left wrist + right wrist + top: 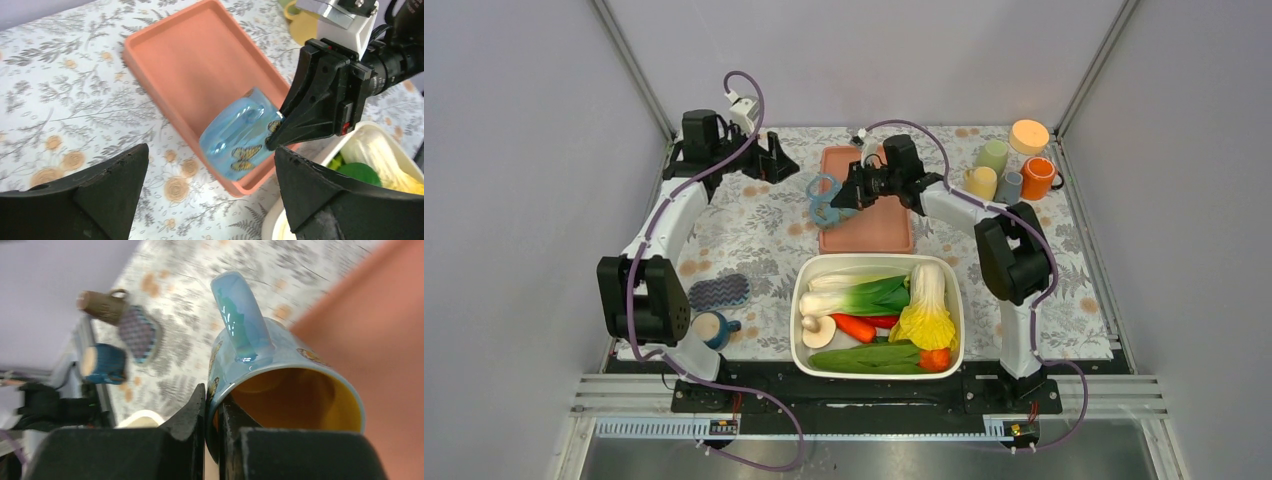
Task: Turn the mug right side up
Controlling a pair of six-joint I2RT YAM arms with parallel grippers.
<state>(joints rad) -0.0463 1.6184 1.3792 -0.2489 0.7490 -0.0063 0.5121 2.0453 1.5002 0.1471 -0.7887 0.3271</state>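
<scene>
At tray (200,55) edge | right gripper (273,139) pinches mug (232,145) rim | seemingly tilted

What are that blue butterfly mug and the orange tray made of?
The blue mug is probably glazed ceramic: its thick wall and handle show sharp, wet-looking glints, and the inside is glossy yellow. The orange tray is likely matte plastic: even colour, rounded moulded rim, no glints.

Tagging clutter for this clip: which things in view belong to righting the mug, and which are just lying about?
Job: blue butterfly mug; right gripper, shut on its rim; left gripper, open nearby.
Lying about: orange tray; bin of vegetables; cluster of cups; sponge; small blue cup.
</scene>
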